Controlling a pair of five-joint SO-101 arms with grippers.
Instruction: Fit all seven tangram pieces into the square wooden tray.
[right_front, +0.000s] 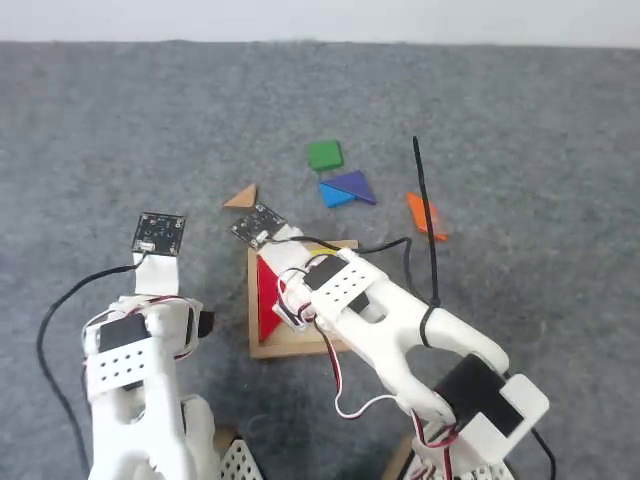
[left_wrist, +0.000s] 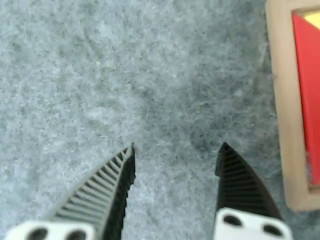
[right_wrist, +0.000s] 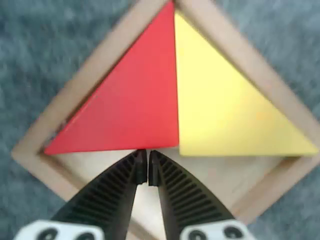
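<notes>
A: Tray first: where is the square wooden tray (right_front: 262, 348), and how full is it?

B: It lies on the grey carpet (right_front: 520, 120) under the right arm, and I judge it about half filled.

A: And the grippers?

B: The right gripper (right_wrist: 148, 167) hangs over the tray's bare half with its jaws pressed together on nothing. The left gripper (left_wrist: 175, 160) is over bare carpet just beside the tray's rim, with its jaws spread and empty.

A: What is already in?

B: The two biggest pieces. The large red wooden triangle (right_wrist: 132, 105) and the large yellow wooden triangle (right_wrist: 225, 105) lie edge to edge, each with its long side against a tray wall and their corners meeting mid-tray.

A: So what is left?

B: Five pieces, all out on the carpet beyond the tray. There is the purple triangle (right_front: 352, 184), then the green square (right_front: 325, 155) near it. The orange parallelogram (right_front: 425, 215) lies apart by the black cable (right_front: 428, 230). The small blue triangle (right_front: 335, 195) touches the purple one, and the small tan triangle (right_front: 241, 197) lies nearest the tray.
</notes>
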